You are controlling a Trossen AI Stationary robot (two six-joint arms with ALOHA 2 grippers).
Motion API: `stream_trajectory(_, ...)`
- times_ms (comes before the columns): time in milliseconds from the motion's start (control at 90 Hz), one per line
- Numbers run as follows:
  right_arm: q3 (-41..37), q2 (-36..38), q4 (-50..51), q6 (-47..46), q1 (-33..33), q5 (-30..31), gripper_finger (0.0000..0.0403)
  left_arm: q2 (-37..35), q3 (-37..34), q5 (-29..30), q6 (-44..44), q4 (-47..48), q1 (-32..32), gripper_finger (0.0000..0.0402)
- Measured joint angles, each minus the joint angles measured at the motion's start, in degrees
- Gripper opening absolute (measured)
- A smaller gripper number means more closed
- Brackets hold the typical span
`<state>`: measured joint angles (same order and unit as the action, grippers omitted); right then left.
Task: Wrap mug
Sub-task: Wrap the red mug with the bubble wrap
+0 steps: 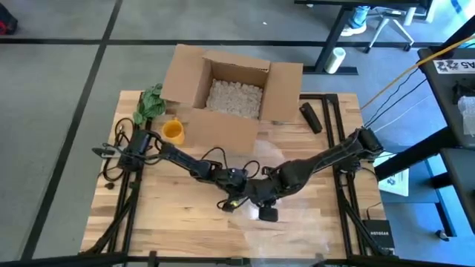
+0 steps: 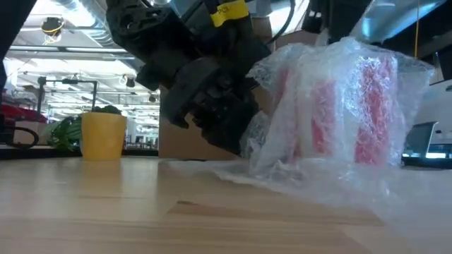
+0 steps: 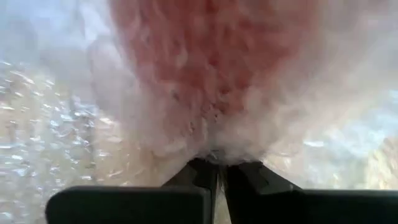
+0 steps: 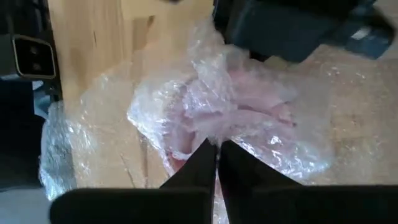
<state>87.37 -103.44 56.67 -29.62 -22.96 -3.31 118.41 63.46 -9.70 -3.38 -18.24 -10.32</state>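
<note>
A red mug (image 2: 367, 106) stands on the table's near middle, swathed in clear bubble wrap (image 2: 304, 176). The wrap's loose part (image 1: 297, 230) lies spread on the wood toward the near edge. My left gripper (image 3: 221, 163) comes at the bundle from the table's left and is shut on the wrap. It shows in the low view as the dark mass (image 2: 212, 99) left of the mug. My right gripper (image 4: 217, 152) is over the bundle (image 4: 242, 118), shut on the wrap there. In the high view both grippers (image 1: 252, 199) meet over the bundle and hide it. My left gripper pinches a gathered bunch of bubble wrap (image 3: 214, 149) at the mug's left side between its two fingers. They slant steeply down from the table's left. The wrapped mug rests on the table. My right gripper pinches crumpled folds of the wrap (image 4: 208, 134) on the bundle's upper side between its two fingers. They point down at it from above, slanting from the right. How many layers it holds cannot be told.
An open cardboard box (image 1: 237, 93) of packing peanuts stands at the far middle. A yellow cup (image 1: 172, 132) and a green object (image 1: 151, 102) are at the far left, a black object (image 1: 310, 117) at the far right. Bare wood lies at the near left.
</note>
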Motion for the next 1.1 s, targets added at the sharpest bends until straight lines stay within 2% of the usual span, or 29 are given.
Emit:
stream_trajectory(189, -4.4, 0.0, -6.4, 0.4, 0.1, -3.1, 0.0000, 0.0, 0.0, 0.0, 1.1, -2.3, 1.7, 0.0000)
stream_trajectory(544, -19.0, 0.6, -17.4, -0.8, 2.8, -8.5, 0.0000, 0.0, 0.0, 0.0, 1.2, -2.1, 3.3, 0.0000)
stream_trajectory(1100, -13.0, -0.1, -16.7, 0.3, 2.7, -5.9, 0.0001, 0.0, 0.0, -0.2, 0.9, -1.1, 2.7, 0.0000)
